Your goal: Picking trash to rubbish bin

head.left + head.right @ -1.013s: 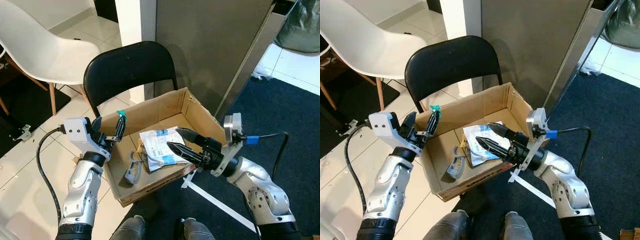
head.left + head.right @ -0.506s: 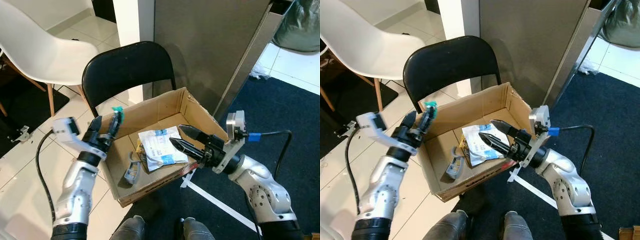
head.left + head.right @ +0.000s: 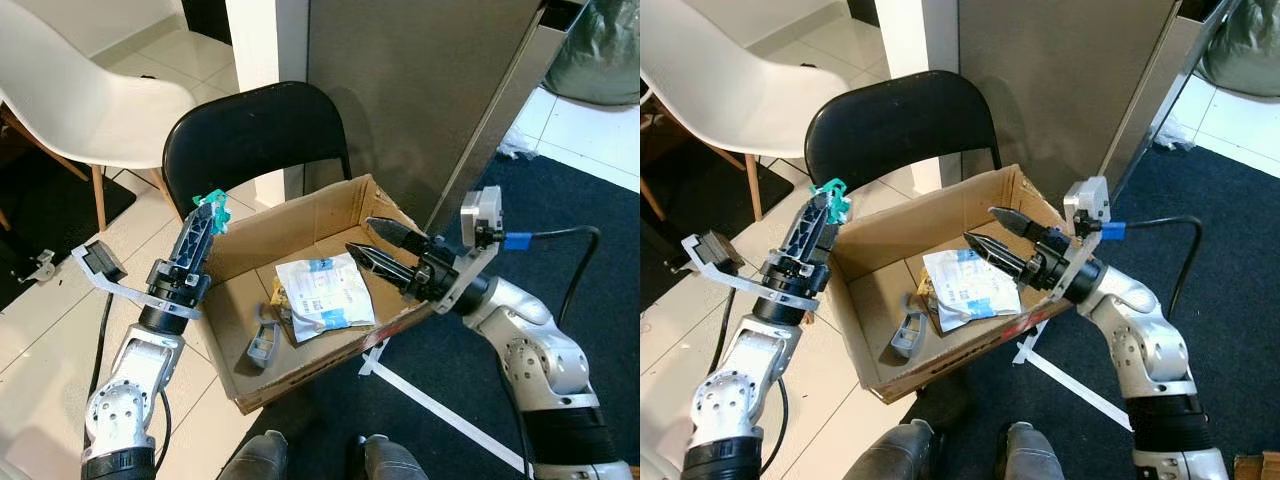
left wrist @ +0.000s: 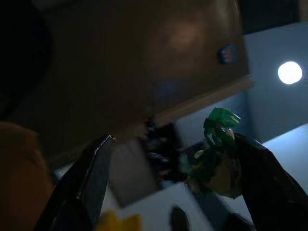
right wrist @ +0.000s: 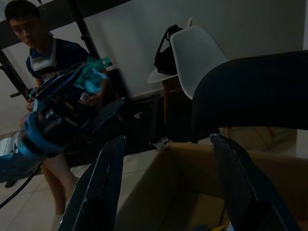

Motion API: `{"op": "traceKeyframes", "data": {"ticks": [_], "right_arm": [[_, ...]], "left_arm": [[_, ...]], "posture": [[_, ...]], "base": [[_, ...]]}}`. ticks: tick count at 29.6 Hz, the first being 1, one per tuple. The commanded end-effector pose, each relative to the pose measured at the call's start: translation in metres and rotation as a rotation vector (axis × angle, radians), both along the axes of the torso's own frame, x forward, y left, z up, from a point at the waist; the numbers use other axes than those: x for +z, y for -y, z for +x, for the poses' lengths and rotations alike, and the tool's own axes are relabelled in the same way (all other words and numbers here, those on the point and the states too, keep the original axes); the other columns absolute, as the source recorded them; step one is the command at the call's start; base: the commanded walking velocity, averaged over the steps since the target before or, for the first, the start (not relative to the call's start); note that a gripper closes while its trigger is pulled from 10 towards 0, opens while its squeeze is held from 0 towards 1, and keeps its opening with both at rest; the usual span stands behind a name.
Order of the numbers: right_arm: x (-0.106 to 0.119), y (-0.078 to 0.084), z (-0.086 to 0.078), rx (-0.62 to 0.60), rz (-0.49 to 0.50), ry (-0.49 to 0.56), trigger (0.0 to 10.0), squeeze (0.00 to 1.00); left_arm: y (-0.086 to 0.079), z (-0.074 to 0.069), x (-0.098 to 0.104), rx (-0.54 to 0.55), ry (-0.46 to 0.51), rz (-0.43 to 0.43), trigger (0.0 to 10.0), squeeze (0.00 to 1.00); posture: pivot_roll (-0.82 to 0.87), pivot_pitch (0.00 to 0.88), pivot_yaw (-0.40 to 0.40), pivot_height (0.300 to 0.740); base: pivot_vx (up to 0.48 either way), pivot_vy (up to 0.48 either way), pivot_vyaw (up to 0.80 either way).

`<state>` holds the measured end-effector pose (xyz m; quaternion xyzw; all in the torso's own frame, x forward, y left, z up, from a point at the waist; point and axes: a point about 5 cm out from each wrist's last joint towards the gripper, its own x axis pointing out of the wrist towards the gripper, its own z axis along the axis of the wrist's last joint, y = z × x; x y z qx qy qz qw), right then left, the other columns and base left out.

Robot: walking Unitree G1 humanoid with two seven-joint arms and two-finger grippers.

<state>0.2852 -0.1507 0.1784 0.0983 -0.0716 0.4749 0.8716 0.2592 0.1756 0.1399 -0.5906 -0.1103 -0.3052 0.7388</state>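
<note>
Head stereo views look steeply down, sharing the cardboard box (image 3: 300, 300); wrist views face outward past its rim.

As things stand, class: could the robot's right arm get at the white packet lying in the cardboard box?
Probably yes. The right gripper hovers, jaws open, just above the box's near-right rim, and the white packet lies uncovered below it in the open-topped box.

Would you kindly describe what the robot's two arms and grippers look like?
Both arms are silver with rounded metal segments and black joints. The left gripper and right gripper each have two long, tapered black fingers. A white camera block sits on each wrist; the right one carries a blue connector. Black cables trail from both.
</note>
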Motion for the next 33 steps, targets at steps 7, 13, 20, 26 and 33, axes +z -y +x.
{"op": "traceKeyframes", "data": {"ticks": [7, 13, 20, 26, 33], "right_arm": [[0.014, -0.016, -0.001, 0.06, -0.033, 0.074, 10.0, 0.0], [0.021, -0.035, -0.009, 0.119, -0.006, 0.098, 10.0, 0.0], [0.032, -0.04, -0.007, 0.107, -0.018, 0.145, 10.0, 0.0], [0.036, -0.041, -0.007, 0.088, -0.033, 0.165, 10.0, 0.0], [0.041, -0.041, -0.007, 0.084, -0.022, 0.184, 10.0, 0.0]], "left_arm": [[0.002, 0.001, -0.012, -0.056, -0.131, -0.06, 10.0, 0.0], [0.011, 0.01, 0.006, -0.16, -0.16, -0.033, 10.0, 0.0], [0.038, 0.008, 0.032, -0.354, -0.088, 0.017, 10.0, 0.0], [0.057, 0.005, 0.044, -0.473, -0.069, 0.032, 10.0, 0.0], [0.062, 0.002, 0.043, -0.526, -0.109, 0.015, 10.0, 0.0]], "posture": [[0.03, 0.161, -0.018, 0.74], [0.03, 0.162, -0.015, 0.74], [0.03, 0.16, -0.014, 0.74], [0.02, 0.161, -0.01, 0.74], [0.03, 0.163, -0.008, 0.74]], "base": [[0.0, 0.0, 0.0], [0.0, 0.0, 0.0], [0.0, 0.0, 0.0], [0.0, 0.0, 0.0], [0.0, 0.0, 0.0]]}}
